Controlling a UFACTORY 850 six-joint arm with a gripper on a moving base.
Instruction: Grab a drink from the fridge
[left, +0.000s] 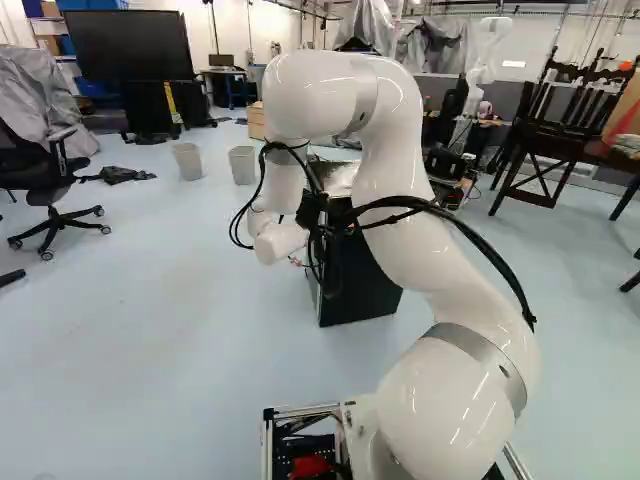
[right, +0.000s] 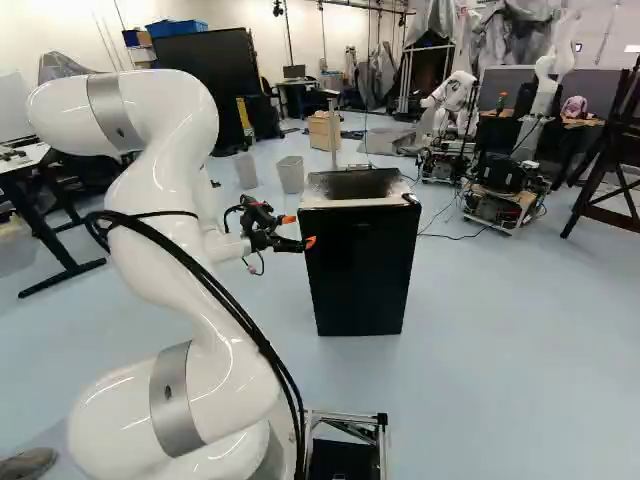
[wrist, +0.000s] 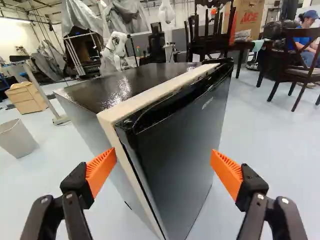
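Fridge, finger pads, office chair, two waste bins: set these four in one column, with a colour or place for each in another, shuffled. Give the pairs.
1. Fridge
2. Finger pads
3. Office chair
4. Two waste bins

A. At the left edge of the left base view
B. Black door, pale strip behind it
C. Close together on the floor
D. Orange

Pairs: 1-B, 2-D, 3-A, 4-C
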